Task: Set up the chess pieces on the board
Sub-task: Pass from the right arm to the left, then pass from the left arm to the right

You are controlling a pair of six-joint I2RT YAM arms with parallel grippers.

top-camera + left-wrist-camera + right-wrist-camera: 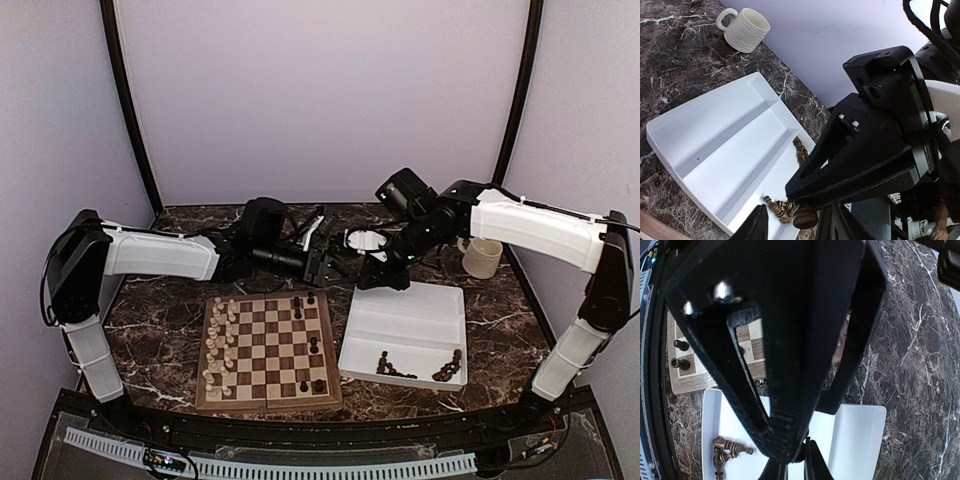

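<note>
Right fingers (pixel 840 185) seemingly pinch a dark chess piece (pixel 805 218), mostly hidden.

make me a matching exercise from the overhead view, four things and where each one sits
Things:
1. mug
2. cream pieces
3. loose dark pieces
4. tray

Places:
A. standing along the left side of the board
B. on the table just right of the board
C. at the far right of the table, beyond the tray
D. lying along the tray's near end

Pairs: 1-C, 2-A, 3-D, 4-B
</note>
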